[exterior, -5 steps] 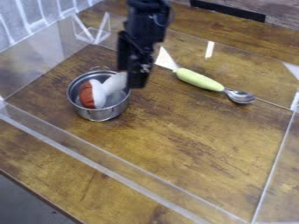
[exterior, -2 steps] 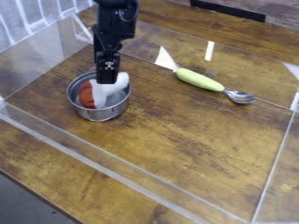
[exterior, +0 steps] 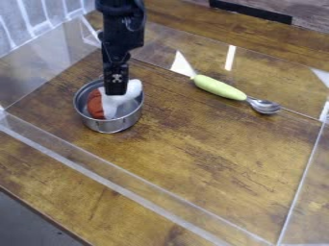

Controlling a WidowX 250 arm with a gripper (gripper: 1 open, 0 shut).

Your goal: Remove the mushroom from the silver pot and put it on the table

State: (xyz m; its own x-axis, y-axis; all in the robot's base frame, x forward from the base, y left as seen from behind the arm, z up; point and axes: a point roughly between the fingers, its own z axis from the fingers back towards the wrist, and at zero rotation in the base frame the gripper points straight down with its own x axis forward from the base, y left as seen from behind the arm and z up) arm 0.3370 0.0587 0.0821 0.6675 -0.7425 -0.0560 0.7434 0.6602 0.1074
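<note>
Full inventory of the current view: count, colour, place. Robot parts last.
silver pot: 1, shiny metal, on the table left of the image centre
mushroom: 1, red-brown cap, white stem, inside the pot
spoon: 1, silver metal, on the table at image right
spoon handle: 1, yellow-green, on the table, attached to the spoon head
table: 1, brown wood, under everything
acrylic walls: several, clear, around the table
gripper: 1, black, over the mushroom
arm: 1, dark, top of view, above the gripper
</note>
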